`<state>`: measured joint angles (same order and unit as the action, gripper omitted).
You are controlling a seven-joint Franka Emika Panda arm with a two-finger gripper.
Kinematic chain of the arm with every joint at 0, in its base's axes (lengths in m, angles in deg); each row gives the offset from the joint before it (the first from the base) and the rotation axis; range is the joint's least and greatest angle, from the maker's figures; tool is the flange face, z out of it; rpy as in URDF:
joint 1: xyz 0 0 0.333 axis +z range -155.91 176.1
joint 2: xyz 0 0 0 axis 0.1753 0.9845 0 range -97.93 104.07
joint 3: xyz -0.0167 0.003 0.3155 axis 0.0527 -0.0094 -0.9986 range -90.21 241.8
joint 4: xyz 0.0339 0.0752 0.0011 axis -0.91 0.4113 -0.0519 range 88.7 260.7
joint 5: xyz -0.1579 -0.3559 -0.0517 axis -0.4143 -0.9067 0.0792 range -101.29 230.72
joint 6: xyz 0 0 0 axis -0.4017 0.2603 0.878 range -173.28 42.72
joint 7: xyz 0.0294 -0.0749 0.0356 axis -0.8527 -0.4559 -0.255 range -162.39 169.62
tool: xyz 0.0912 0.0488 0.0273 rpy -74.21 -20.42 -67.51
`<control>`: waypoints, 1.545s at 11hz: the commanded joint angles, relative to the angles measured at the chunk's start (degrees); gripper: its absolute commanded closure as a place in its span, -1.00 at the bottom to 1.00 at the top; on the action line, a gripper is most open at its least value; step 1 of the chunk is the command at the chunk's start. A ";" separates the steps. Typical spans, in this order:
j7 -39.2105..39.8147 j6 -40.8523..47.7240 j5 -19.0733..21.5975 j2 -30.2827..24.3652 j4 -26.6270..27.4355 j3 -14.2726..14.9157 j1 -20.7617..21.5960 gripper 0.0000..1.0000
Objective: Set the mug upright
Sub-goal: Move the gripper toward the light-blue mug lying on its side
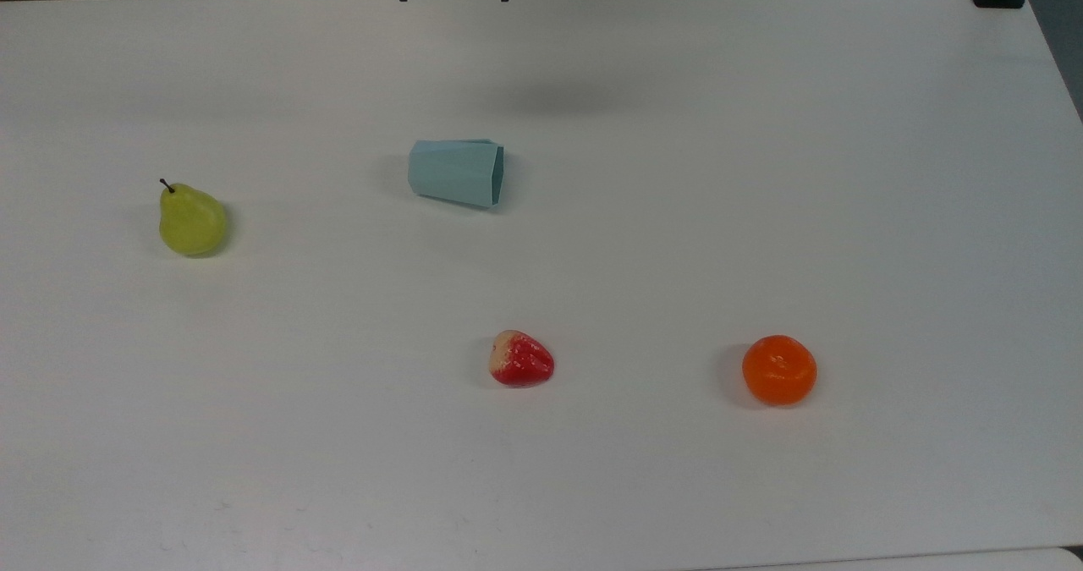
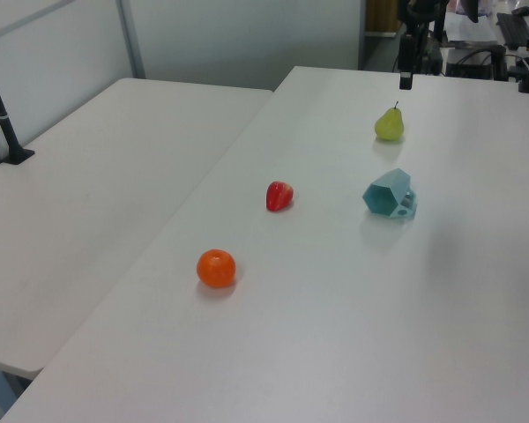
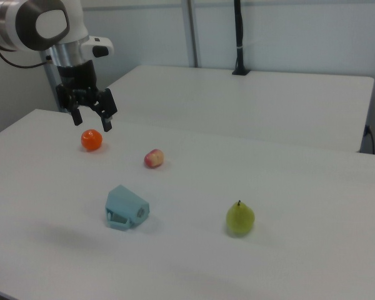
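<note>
Four things sit on your white table [image 1: 761, 173]: mug [image 1: 456, 172], pear [image 1: 191, 221], strawberry [image 1: 521, 359], orange [image 1: 779, 370]. Your claw [image 3: 92, 117] hangs in the air w/ its fingers spread apart, gripping nothing.

In the right view the mug [image 3: 126, 209] lies on its side, below the claw and a bit to the right view's right, well apart from it, no contact. Its handle side is pressed toward the tabletop there. In the left view the mug [image 2: 390, 195] shows its faceted open end to the camera, handle low on the left view's right. In the top view it lies w/ its length running left-right, wider end toward the top view's right.

Orange [image 3: 91, 140] is the item closest to the claw in the right view, just below the fingertips in the frame. Strawberry [image 3: 154, 159] is lower and to the right view's right of the claw, between orange and mug. Pear [image 3: 240, 219] stands farthest from the claw, well off to the right view's right, past the mug.
</note>
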<state>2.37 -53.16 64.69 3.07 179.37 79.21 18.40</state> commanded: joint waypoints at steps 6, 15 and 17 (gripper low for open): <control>0.37 -0.57 -3.28 0.52 1.22 -0.42 1.27 -1.00; -24.66 -0.74 -28.77 16.41 1.48 -9.47 7.16 -1.00; -28.71 -0.66 -33.34 20.72 1.39 -9.48 8.92 -1.00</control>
<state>-21.17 -53.30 36.24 19.45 181.12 69.86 25.53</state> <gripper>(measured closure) 0.000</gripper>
